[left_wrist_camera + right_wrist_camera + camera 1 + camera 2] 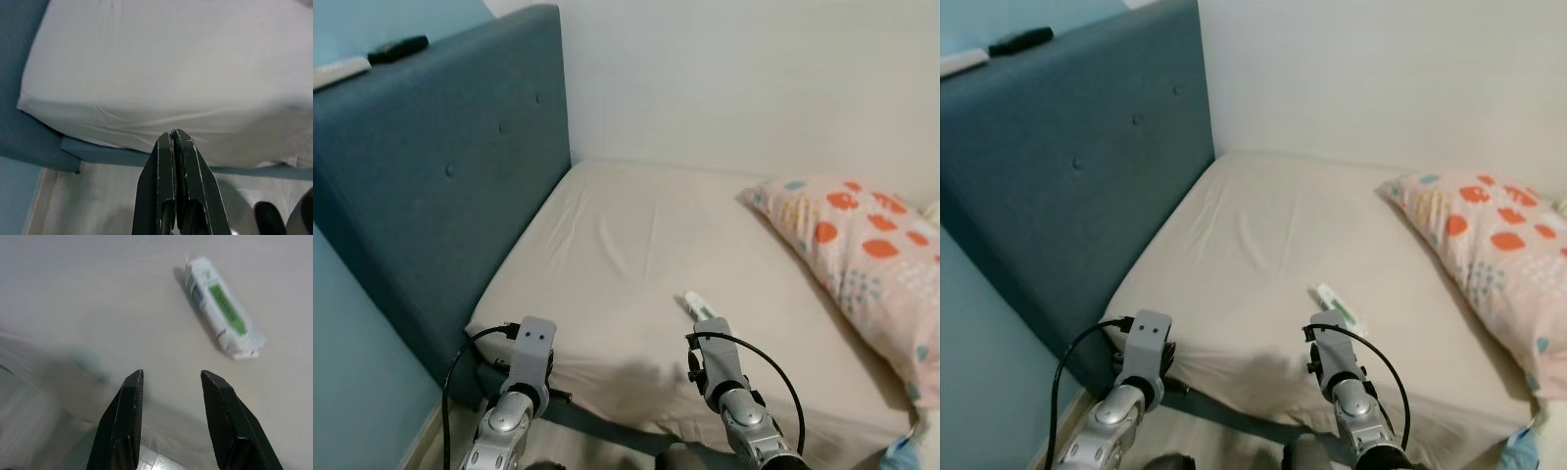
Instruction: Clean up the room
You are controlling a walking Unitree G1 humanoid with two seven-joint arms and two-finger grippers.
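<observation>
Right hand [171, 382] gapes above a white green-labelled packet [222, 308], print unreadable; left hand [175, 139] closed, empty.

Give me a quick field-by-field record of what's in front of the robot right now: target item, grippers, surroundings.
target: white and green packet lying flat on the bed sheet, near the front edge
right gripper: open, over the sheet, short of the packet, not touching it
left gripper: shut, holding nothing, by the bed's front edge over the floor
pillow: patterned, on the bed's right side
headboard: blue, on the left; dark remote and a white item on its top
task state: packet not yet grasped
</observation>
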